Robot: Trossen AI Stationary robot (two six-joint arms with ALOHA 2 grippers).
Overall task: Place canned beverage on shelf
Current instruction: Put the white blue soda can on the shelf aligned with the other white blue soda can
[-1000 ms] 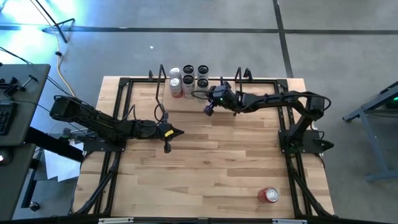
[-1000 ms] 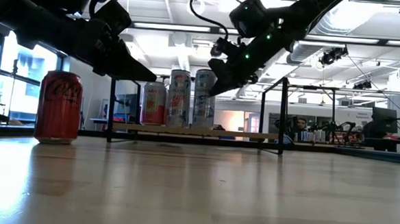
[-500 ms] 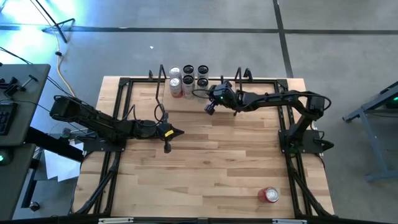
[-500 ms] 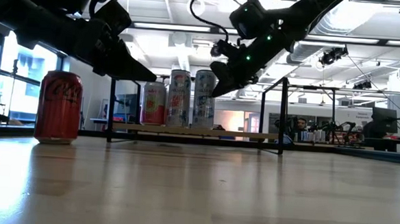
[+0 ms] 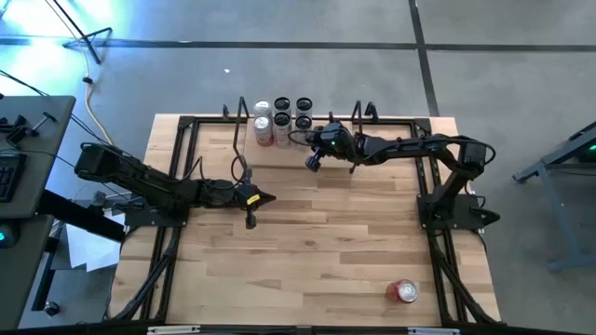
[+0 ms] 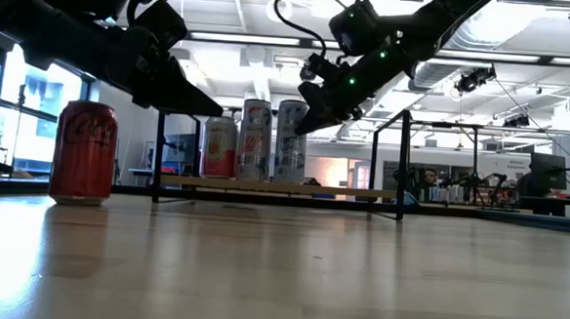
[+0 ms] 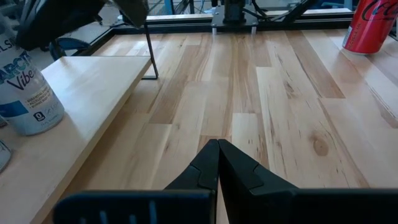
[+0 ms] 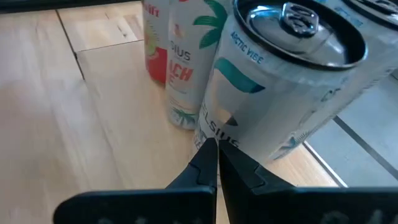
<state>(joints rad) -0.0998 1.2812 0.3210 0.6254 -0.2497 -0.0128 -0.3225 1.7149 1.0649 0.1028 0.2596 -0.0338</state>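
Observation:
Several cans stand on the light-wood shelf (image 5: 279,156) at the table's far side. My right gripper (image 8: 216,143) is shut, its tips low beside the white Celsius can (image 8: 280,106), the can nearest it on the shelf (image 6: 289,140). It slants down toward the cans (image 6: 299,129) (image 5: 312,158). A red cola can (image 5: 405,291) stands upright on the tabletop near the front right corner (image 6: 83,152). My left gripper (image 7: 217,144) is shut and empty above the table's middle left (image 5: 270,197). My right gripper's shut fingertips (image 8: 205,155) lie right at the lower side wall of the white Celsius can (image 8: 214,124), coming slanting down from the table's right. I cannot tell whether they touch it. The can stands upright on the shelf.
A red can (image 8: 155,43) and a peach Celsius can (image 8: 186,68) stand next to the white one. Black rod uprights (image 6: 403,166) (image 6: 158,158) mark the shelf's ends. Black frame rails (image 5: 177,223) run along the table's left and right sides. Bare tabletop (image 5: 317,251) lies between shelf and cola can.
My right gripper has gone a little toward the table's far edge and the cans on the shelf, staying shut. The cans stand as before.

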